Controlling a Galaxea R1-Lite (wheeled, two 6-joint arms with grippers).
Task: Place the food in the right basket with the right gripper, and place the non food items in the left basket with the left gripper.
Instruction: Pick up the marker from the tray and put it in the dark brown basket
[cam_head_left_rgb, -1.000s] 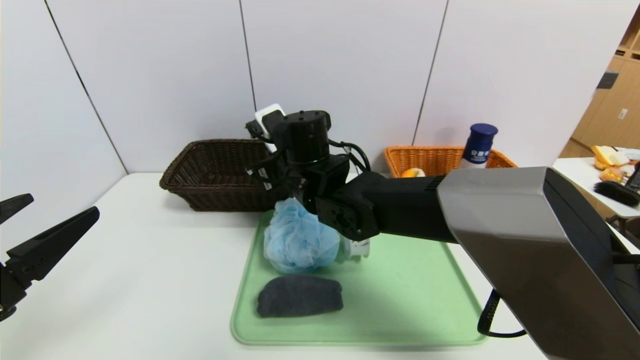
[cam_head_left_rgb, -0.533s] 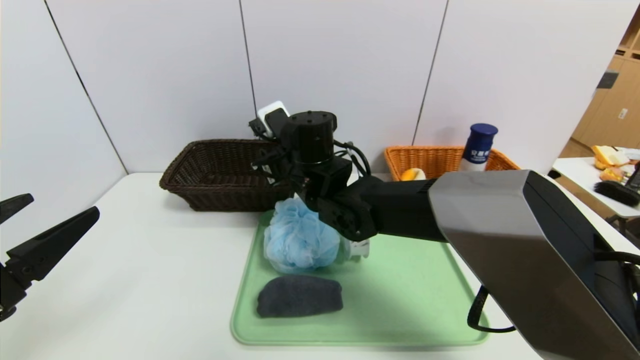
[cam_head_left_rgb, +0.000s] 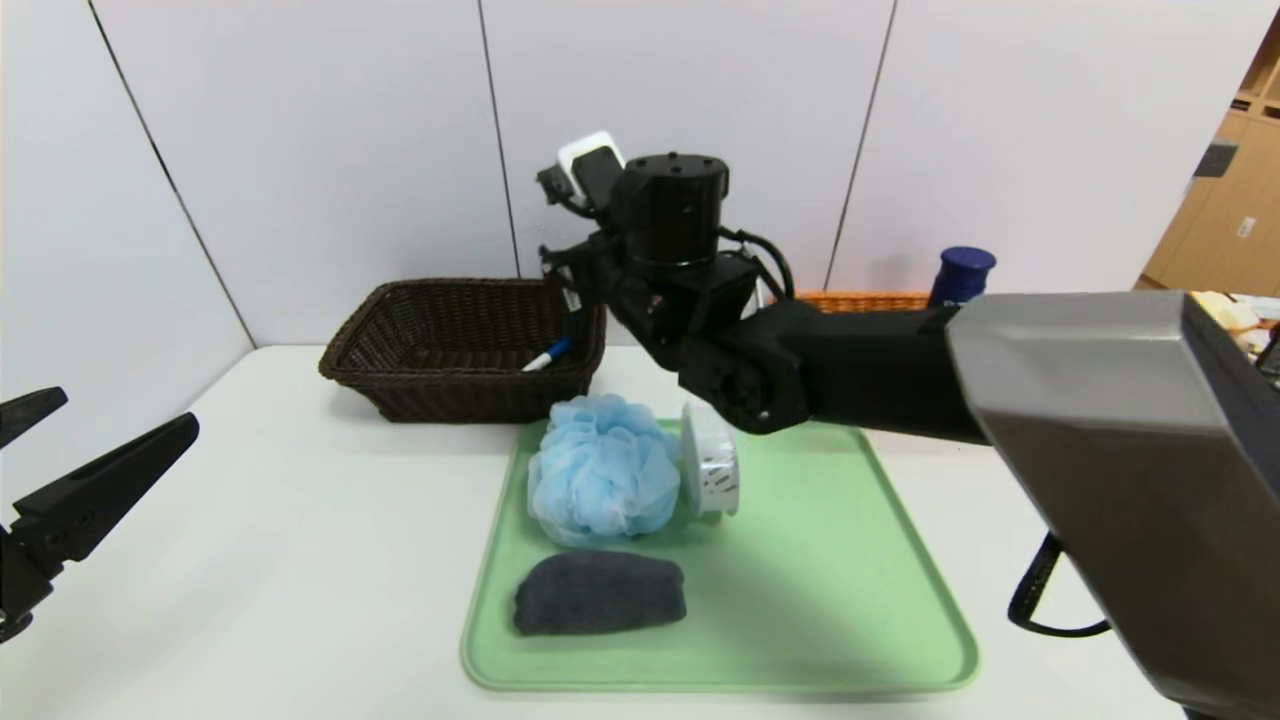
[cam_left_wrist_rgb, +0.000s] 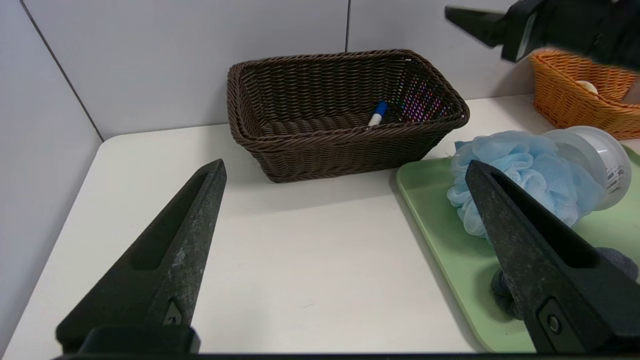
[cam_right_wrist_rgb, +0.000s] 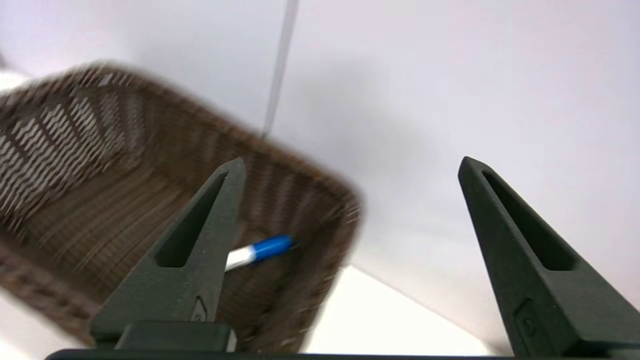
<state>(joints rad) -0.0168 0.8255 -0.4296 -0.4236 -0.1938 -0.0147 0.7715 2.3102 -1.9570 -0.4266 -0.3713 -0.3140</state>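
A blue mesh bath puff (cam_head_left_rgb: 603, 482), a white round container (cam_head_left_rgb: 710, 472) lying on its side and a dark grey pad (cam_head_left_rgb: 600, 592) lie on the green tray (cam_head_left_rgb: 800, 620). My right arm (cam_head_left_rgb: 850, 370) reaches across above the tray's far edge. My right gripper (cam_right_wrist_rgb: 350, 162) is open and empty, raised in the air next to the brown left basket (cam_head_left_rgb: 440, 350), which holds a blue-capped marker (cam_head_left_rgb: 547, 354). My left gripper (cam_head_left_rgb: 125, 410) is open and empty, raised at the table's left side. The orange right basket (cam_head_left_rgb: 860, 300) is mostly hidden behind my right arm.
A blue-capped bottle (cam_head_left_rgb: 962, 272) stands in the orange basket. The left wrist view shows a pale item (cam_left_wrist_rgb: 585, 86) inside the orange basket (cam_left_wrist_rgb: 565, 95). White wall panels close the back. A side table with bread and a brush (cam_head_left_rgb: 1230, 385) stands at far right.
My right gripper has risen from just over the bath puff and shifted right, uncovering the white container and the marker in the brown basket. My left gripper has not moved.
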